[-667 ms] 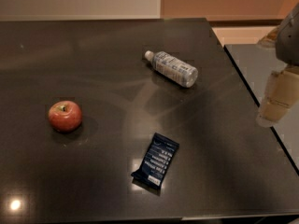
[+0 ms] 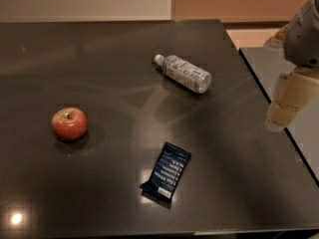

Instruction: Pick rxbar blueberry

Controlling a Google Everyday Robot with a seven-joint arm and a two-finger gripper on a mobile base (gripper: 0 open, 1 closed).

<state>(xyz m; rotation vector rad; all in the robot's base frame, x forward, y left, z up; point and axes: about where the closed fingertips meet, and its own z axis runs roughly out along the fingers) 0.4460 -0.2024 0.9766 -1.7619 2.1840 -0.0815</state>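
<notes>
- Nearest the camera, the rxbar blueberry [image 2: 167, 171] lies flat on the dark table [image 2: 99, 193], at about 6 o'clock from the table's middle. Its long side runs toward 1 o'clock and nothing touches it.
- It hasn't budged since a moment ago, so the target is right where it was.
- Out at 9 o'clock sits the red apple [image 2: 70, 124], well apart from the bar and also unmoved.
- At 3 o'clock, by the table's right edge, the gripper [image 2: 281, 113] hangs above the surface. It has crept a touch inward, and that's the only change.
- It's fully open.
- Farthest, at 1 o'clock, the water bottle [image 2: 183, 73] lies on its side.
- My read: the approach has barely begun, with a long reach toward 7 o'clock ahead.
</notes>
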